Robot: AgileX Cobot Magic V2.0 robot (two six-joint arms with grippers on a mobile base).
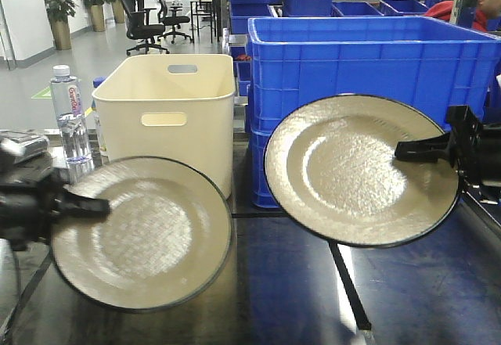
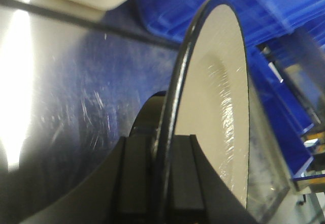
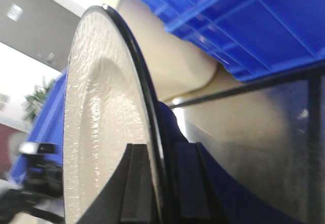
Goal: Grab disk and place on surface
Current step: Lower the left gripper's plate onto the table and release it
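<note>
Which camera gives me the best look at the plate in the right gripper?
Front-facing view: the right plate shows its whole face and dark rim, clamped at the edge by the right gripper. The right wrist view sees it only edge-on, close up. The left wrist view shows just the left plate.

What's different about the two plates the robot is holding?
The left plate hangs lower, near the cream bin; the right plate is higher, before the blue crate. The left claw pinches its plate's left edge; the right claw pinches the right edge. Both are beige with dark rims.
</note>
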